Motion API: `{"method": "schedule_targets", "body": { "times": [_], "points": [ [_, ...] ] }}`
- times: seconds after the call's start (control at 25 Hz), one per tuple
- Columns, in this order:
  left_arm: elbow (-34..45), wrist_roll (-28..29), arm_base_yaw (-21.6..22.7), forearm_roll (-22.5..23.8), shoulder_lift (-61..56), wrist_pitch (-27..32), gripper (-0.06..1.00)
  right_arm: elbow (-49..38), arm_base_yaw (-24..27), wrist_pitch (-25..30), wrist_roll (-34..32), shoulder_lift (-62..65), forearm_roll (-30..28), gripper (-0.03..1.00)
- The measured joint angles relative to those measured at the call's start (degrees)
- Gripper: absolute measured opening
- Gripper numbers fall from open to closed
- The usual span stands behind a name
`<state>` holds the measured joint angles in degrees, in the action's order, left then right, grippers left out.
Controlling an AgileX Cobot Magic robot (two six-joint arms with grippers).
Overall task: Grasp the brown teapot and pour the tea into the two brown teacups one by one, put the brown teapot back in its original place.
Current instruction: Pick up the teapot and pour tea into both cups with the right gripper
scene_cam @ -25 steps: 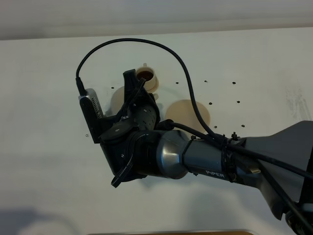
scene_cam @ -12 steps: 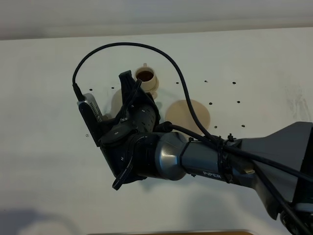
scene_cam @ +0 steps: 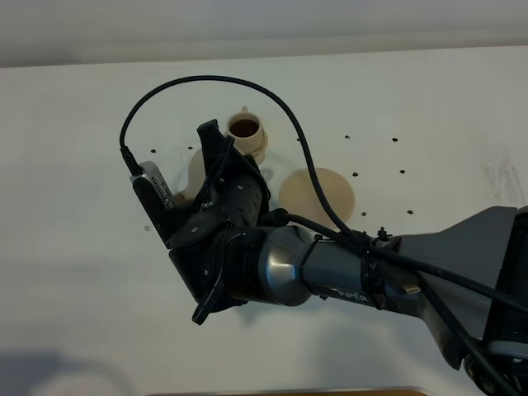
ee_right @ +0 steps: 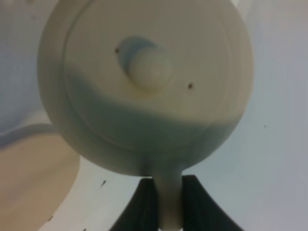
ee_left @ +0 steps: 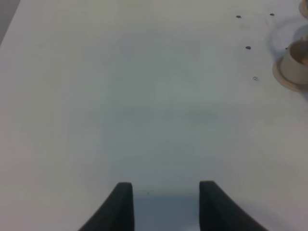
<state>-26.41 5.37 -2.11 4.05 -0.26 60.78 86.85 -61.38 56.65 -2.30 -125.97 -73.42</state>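
My right gripper (scene_cam: pixel 216 153) reaches across to the left of the middle and is shut on the loop handle of the brown teapot (ee_right: pixel 144 86), seen from above with its knobbed lid. In the high view only a tan patch of the teapot (scene_cam: pixel 196 169) shows beside the gripper. One brown teacup (scene_cam: pixel 246 130), holding dark tea, stands on its saucer just beyond the gripper. The second teacup is hidden in the high view; a cup (ee_left: pixel 294 67) on a saucer shows at the edge of the left wrist view. The wide round saucer (scene_cam: pixel 318 194) lies bare, right of the gripper. My left gripper (ee_left: pixel 166 192) is open and empty above the bare table.
The right arm (scene_cam: pixel 346 272) and its black cable (scene_cam: pixel 289 107) cover the middle of the white table (scene_cam: pixel 99 107). Small dark holes dot the table at the back right. A flat tan saucer surface (ee_right: pixel 33 168) shows below the teapot in the right wrist view.
The right gripper with the teapot has turned slightly, almost in place. The filled teacup and the wide saucer have not moved.
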Motion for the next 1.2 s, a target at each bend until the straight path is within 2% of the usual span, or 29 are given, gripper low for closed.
{"method": "schedule_targets", "body": {
  "times": [1.2],
  "points": [
    [0.0,0.0,0.0,0.0,0.0,0.0,0.31,0.0,0.0,2.0,2.7,0.0,-1.7,0.12]
  ]
}}
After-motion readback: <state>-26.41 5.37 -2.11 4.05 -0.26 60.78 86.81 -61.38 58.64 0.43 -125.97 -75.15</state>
